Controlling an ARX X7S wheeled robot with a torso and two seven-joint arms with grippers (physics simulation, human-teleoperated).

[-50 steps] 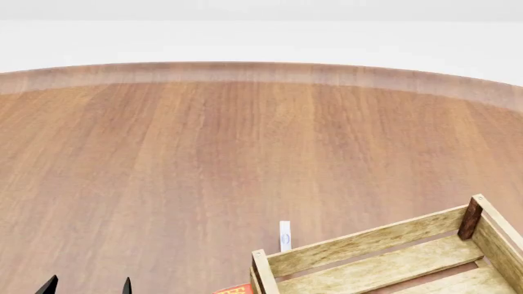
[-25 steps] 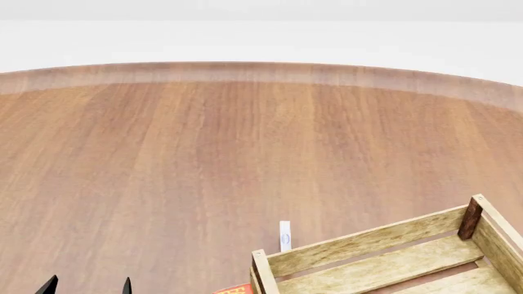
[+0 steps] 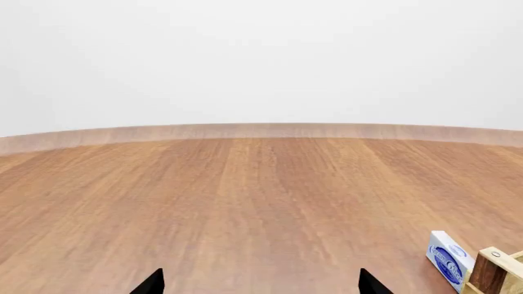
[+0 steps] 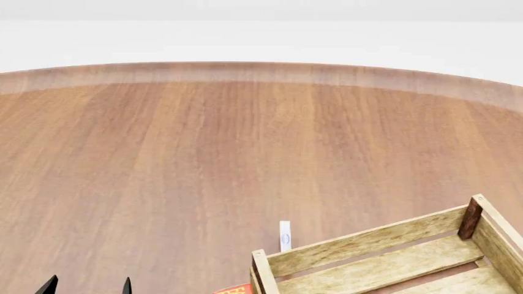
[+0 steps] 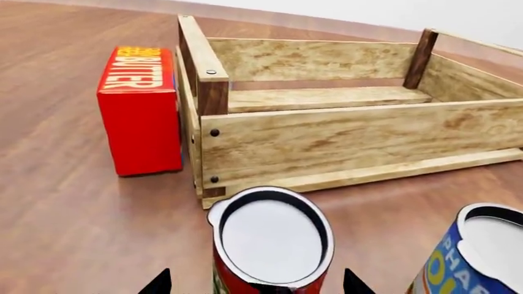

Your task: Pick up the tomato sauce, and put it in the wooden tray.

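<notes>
The tomato sauce point(image 5: 270, 242), a red-labelled can with a white top, stands upright on the table in the right wrist view. My right gripper point(image 5: 257, 285) is open, its dark fingertips point(image 5: 160, 283) on either side of the can and apart from it. The wooden tray point(image 5: 327, 131) lies just beyond the can and is empty; its far corner shows in the head view point(image 4: 384, 257). My left gripper point(image 3: 259, 284) is open over bare table, seen low at the left of the head view point(image 4: 88, 286). The head view shows neither the can nor the right gripper.
A blue-and-yellow can point(image 5: 470, 257) stands close beside the tomato sauce. A red butter box point(image 5: 139, 110) rests against the tray's short side. A small white-and-blue box point(image 3: 449, 260) stands by the tray's far corner, also in the head view point(image 4: 285, 236). The round wooden table point(image 4: 245, 153) stretches away beyond.
</notes>
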